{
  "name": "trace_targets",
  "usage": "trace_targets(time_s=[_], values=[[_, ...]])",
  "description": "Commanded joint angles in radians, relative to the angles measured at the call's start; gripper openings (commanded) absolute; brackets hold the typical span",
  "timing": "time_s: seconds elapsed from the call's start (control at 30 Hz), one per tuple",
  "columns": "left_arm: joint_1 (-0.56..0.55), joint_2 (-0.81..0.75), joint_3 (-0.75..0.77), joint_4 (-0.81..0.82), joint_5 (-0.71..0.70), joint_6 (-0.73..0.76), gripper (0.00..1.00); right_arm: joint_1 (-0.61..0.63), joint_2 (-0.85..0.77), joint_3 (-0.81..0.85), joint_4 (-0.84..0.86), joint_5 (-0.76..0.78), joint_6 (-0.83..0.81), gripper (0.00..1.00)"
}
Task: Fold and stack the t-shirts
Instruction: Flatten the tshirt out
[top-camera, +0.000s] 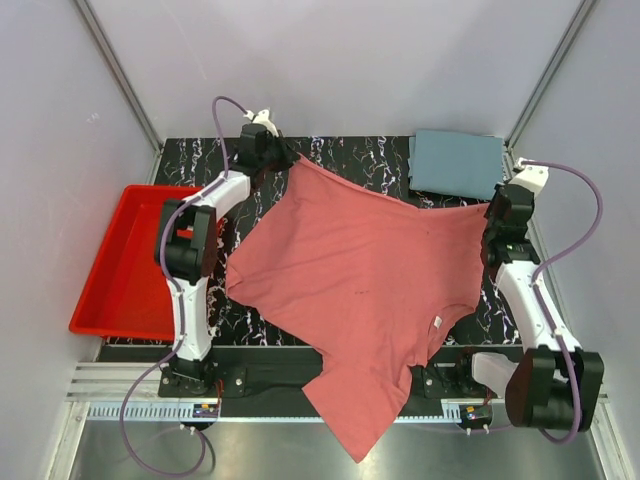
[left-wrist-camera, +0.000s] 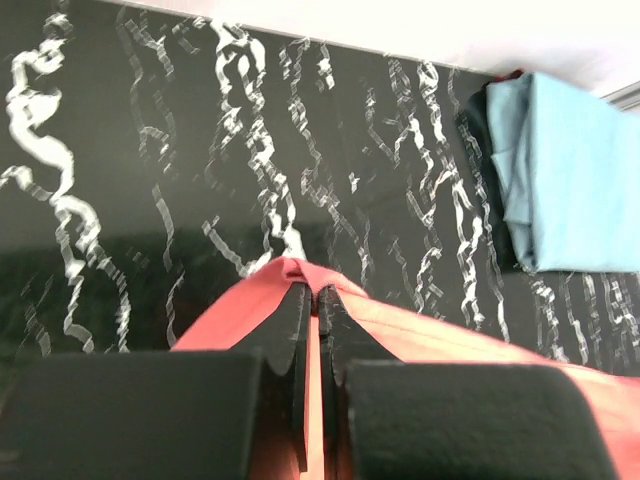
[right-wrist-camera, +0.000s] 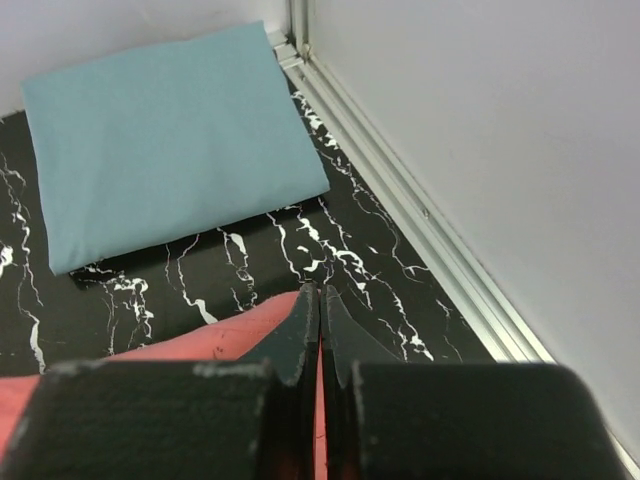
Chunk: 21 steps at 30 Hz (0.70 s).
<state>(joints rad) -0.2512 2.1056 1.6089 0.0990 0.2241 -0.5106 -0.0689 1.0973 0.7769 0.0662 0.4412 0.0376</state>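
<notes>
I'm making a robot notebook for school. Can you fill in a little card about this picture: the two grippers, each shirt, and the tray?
left gripper: shut on one edge of the pink shirt
right gripper: shut on the pink shirt's other side
pink shirt: unfolded, spread between the arms, one end hanging off the near side of the table
blue shirt: folded, at the table's far right corner
red tray: beside the table's left edge

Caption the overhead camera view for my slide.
The left claw and right claw pinch a salmon-pink t-shirt spread over the table; folded grey-blue t-shirt far right, red tray left.
</notes>
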Motion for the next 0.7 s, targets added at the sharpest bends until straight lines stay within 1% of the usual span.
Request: trace_targets(time_s=[0.0, 0.1, 0.17, 0.3, 0.37, 0.43, 0.47, 0.5, 0.57, 0.67], values=[[0.001, 0.036, 0.124, 0.048, 0.049, -0.026, 0.00, -0.012, 0.067, 0.079, 0.122, -0.050, -0.030, 0.00], [0.001, 0.085, 0.190, 0.044, 0.064, -0.048, 0.00, -0.012, 0.105, 0.113, 0.126, -0.088, -0.033, 0.00], [0.001, 0.117, 0.227, 0.024, 0.070, -0.060, 0.00, -0.014, 0.136, 0.137, 0.121, -0.102, -0.067, 0.00], [0.003, 0.151, 0.284, -0.033, 0.072, -0.062, 0.00, -0.014, 0.150, 0.186, 0.049, -0.140, -0.045, 0.00], [0.009, 0.162, 0.315, -0.074, 0.072, -0.062, 0.00, -0.014, 0.125, 0.203, -0.023, -0.160, -0.015, 0.00], [0.021, 0.160, 0.315, -0.119, 0.093, -0.068, 0.01, -0.014, 0.084, 0.206, -0.061, -0.157, 0.011, 0.00], [0.026, 0.159, 0.319, -0.134, 0.103, -0.068, 0.01, -0.014, 0.066, 0.200, -0.136, -0.157, 0.034, 0.00], [0.030, 0.157, 0.324, -0.183, 0.107, -0.068, 0.01, -0.014, 0.023, 0.197, -0.161, -0.167, 0.047, 0.00], [0.046, 0.154, 0.330, -0.226, 0.115, -0.065, 0.01, -0.012, -0.022, 0.188, -0.241, -0.220, 0.085, 0.00], [0.059, 0.143, 0.329, -0.298, 0.132, -0.046, 0.01, -0.002, -0.092, 0.190, -0.348, -0.252, 0.148, 0.00]])
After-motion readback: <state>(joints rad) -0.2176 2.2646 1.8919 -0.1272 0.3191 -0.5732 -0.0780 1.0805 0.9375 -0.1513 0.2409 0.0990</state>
